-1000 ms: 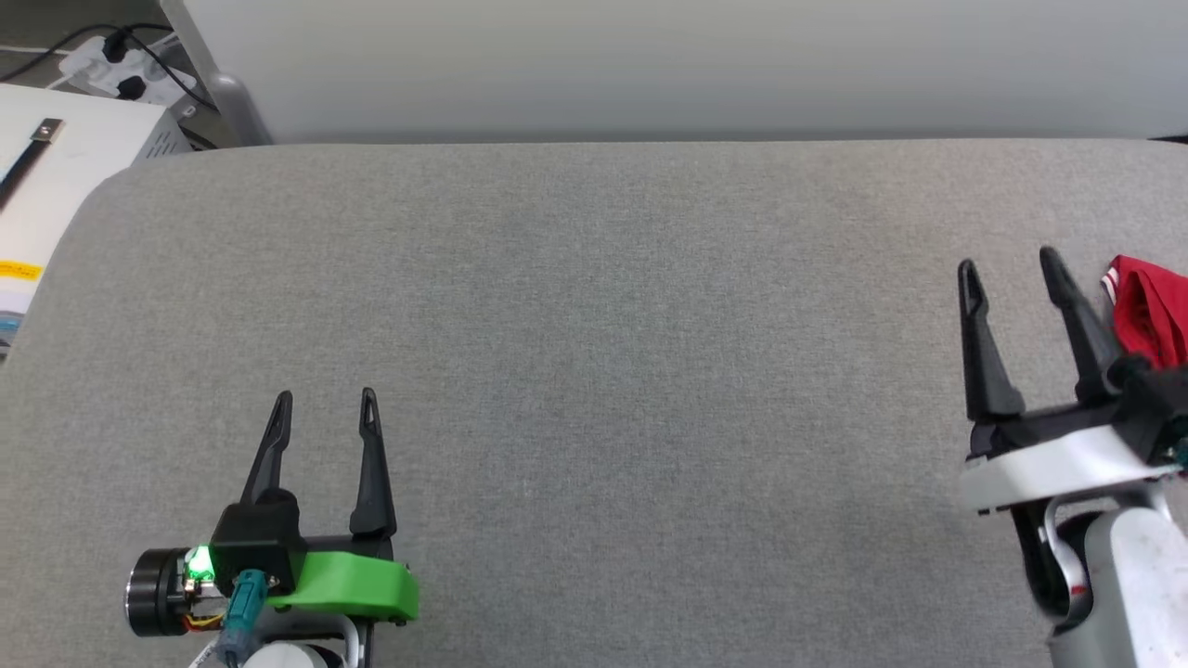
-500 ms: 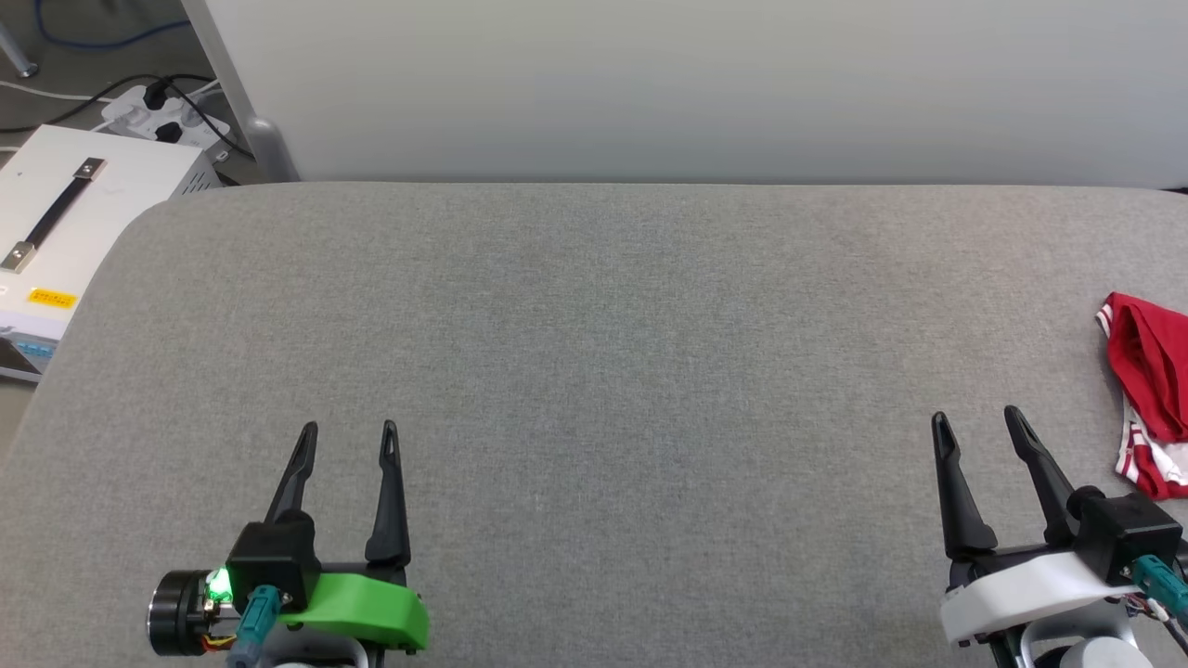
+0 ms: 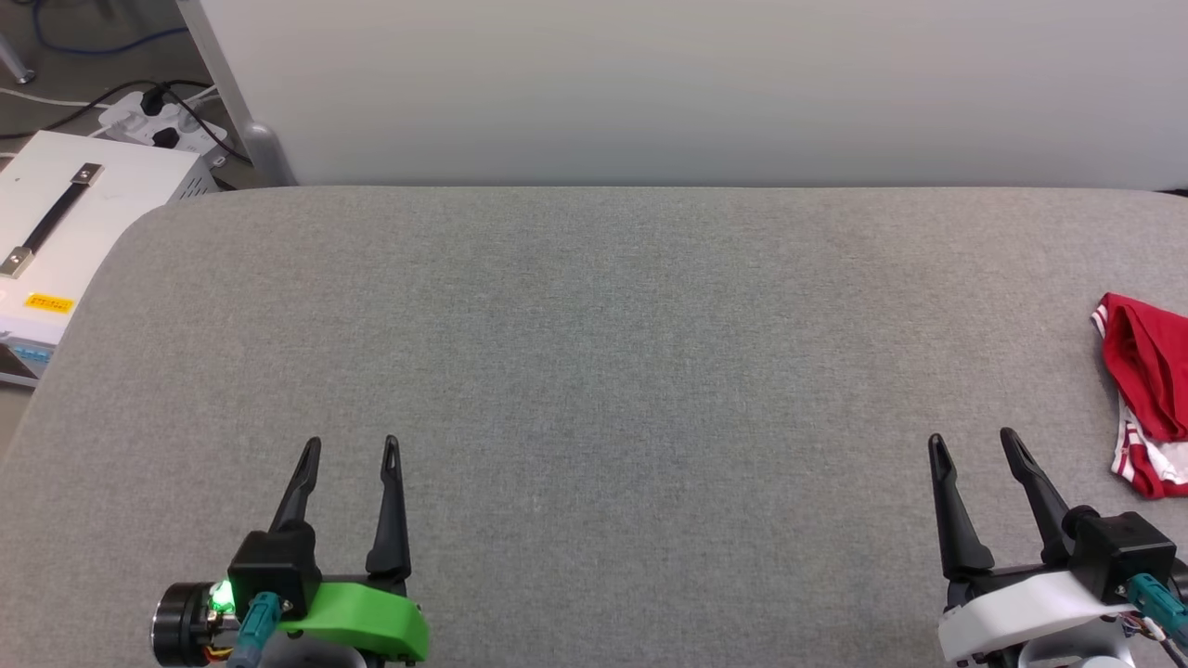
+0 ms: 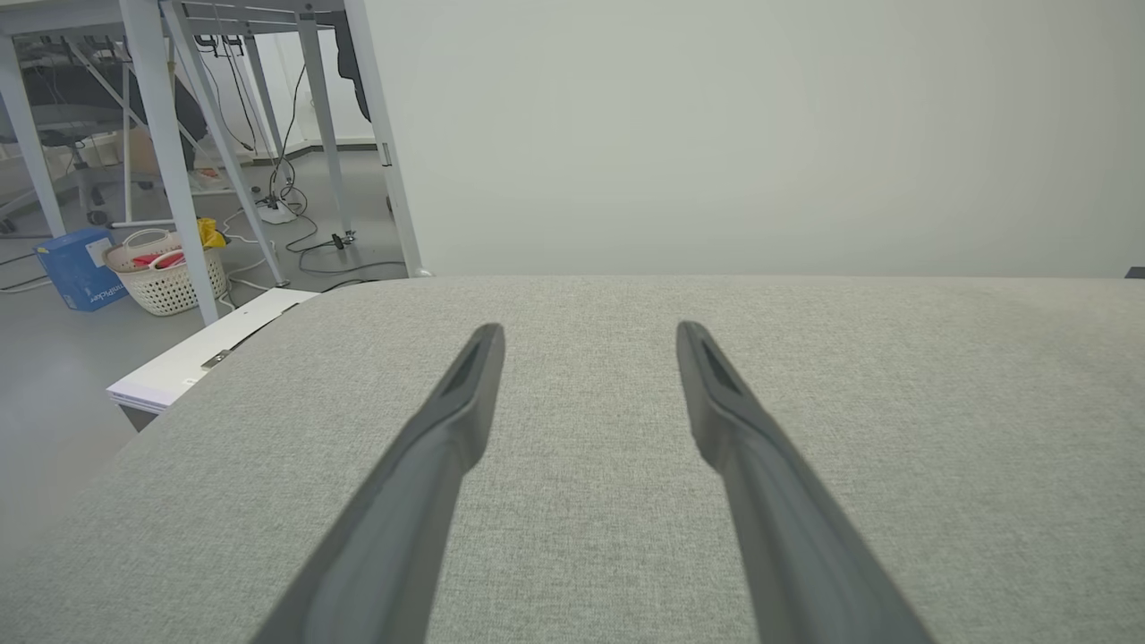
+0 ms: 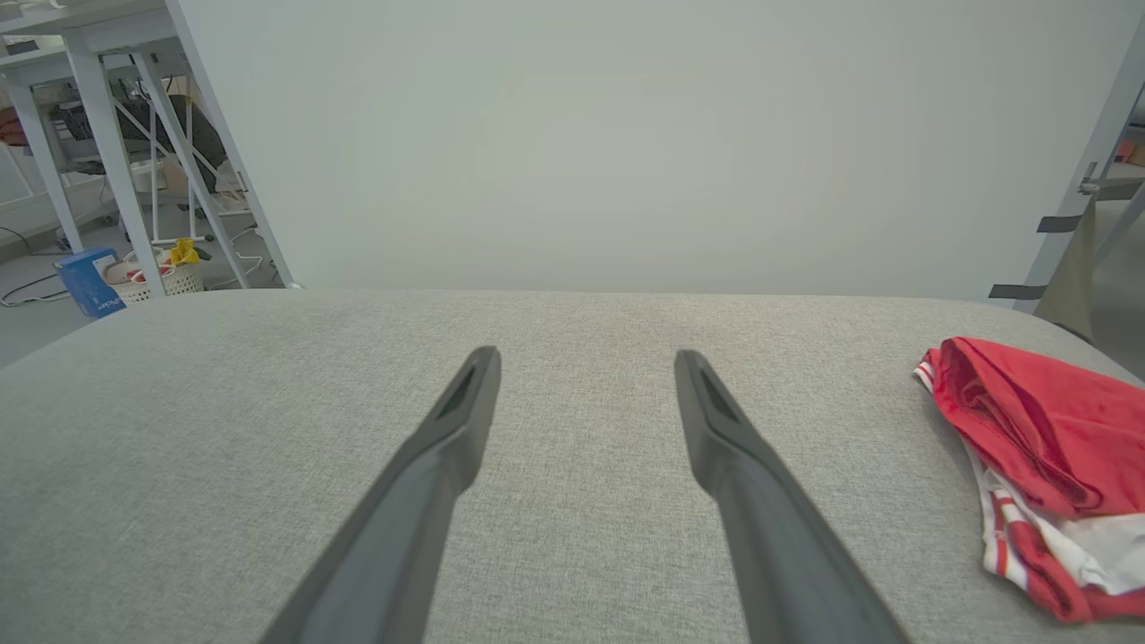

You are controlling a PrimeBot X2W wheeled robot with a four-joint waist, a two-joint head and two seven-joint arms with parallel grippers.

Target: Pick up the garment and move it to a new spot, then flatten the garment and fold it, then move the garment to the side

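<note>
While garment (image 3: 1149, 371) lies folded at worktop (image 3: 594, 325) R edge, I see L tool (image 3: 353, 443) + R tool (image 3: 972, 437) both spread apart, off fabric.

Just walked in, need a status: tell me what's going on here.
Nothing is being handled. The robot's left tool and right tool both stand open and empty over the grey fabric-covered table. The red jersey T-shirt with red-and-white striped trim lies folded at the table's right edge, apart from the right tool and to its right.
</note>
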